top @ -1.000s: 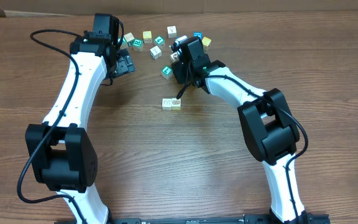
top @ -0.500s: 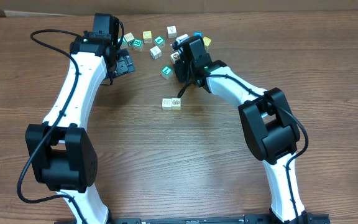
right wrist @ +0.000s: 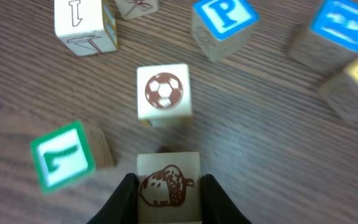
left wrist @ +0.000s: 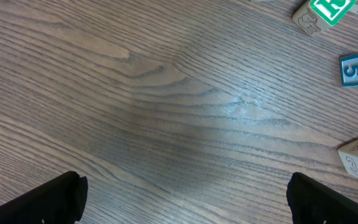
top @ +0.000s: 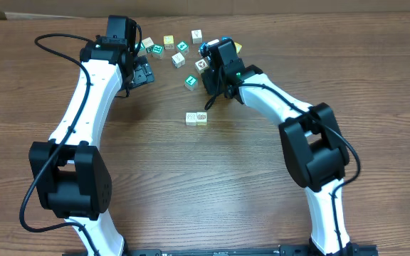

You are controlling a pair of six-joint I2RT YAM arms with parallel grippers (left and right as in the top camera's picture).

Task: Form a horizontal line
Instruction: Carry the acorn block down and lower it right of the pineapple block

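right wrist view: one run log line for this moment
right fingers shut on acorn cube | left fingers open, empty | row two cubes side by side | soccer ball cube loose

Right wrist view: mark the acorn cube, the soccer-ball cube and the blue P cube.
acorn cube [right wrist: 168, 186], right wrist view, on its acorn picture.
soccer-ball cube [right wrist: 163, 91], right wrist view, on the ball drawing.
blue P cube [right wrist: 226, 14], right wrist view, on its blue top face.

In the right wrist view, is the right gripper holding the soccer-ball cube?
No, the right gripper clamps the acorn cube; the soccer-ball cube sits free beyond it.
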